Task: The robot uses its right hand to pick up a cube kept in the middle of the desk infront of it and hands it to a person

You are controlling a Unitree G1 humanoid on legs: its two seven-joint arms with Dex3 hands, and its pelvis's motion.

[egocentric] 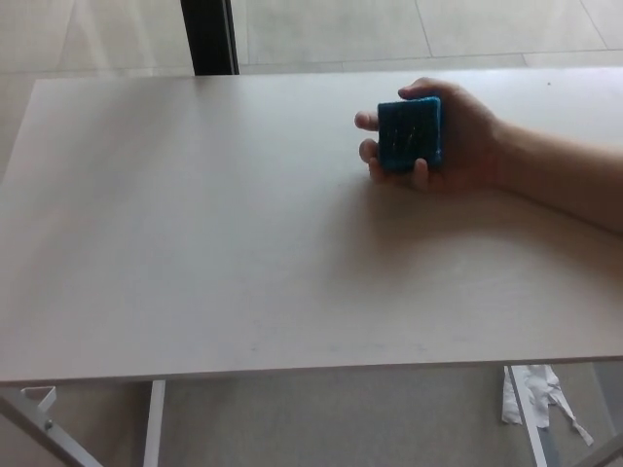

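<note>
Cube (410, 135) sits in person's hand (458, 136), fingers wrapped around it, above the desk (195, 243). Forearm (569, 180) extends right of hand. Paper scrap (531, 389) on floor, nearer than hand, below desk edge.

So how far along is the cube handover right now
The handover looks essentially done. The blue cube sits in the person's hand, which is held above the desk with fingers curled around it. Neither robot hand is in view, so nothing is in hand on the robot's side. From what shows, no step is left, except perhaps the person taking the cube away.
</note>
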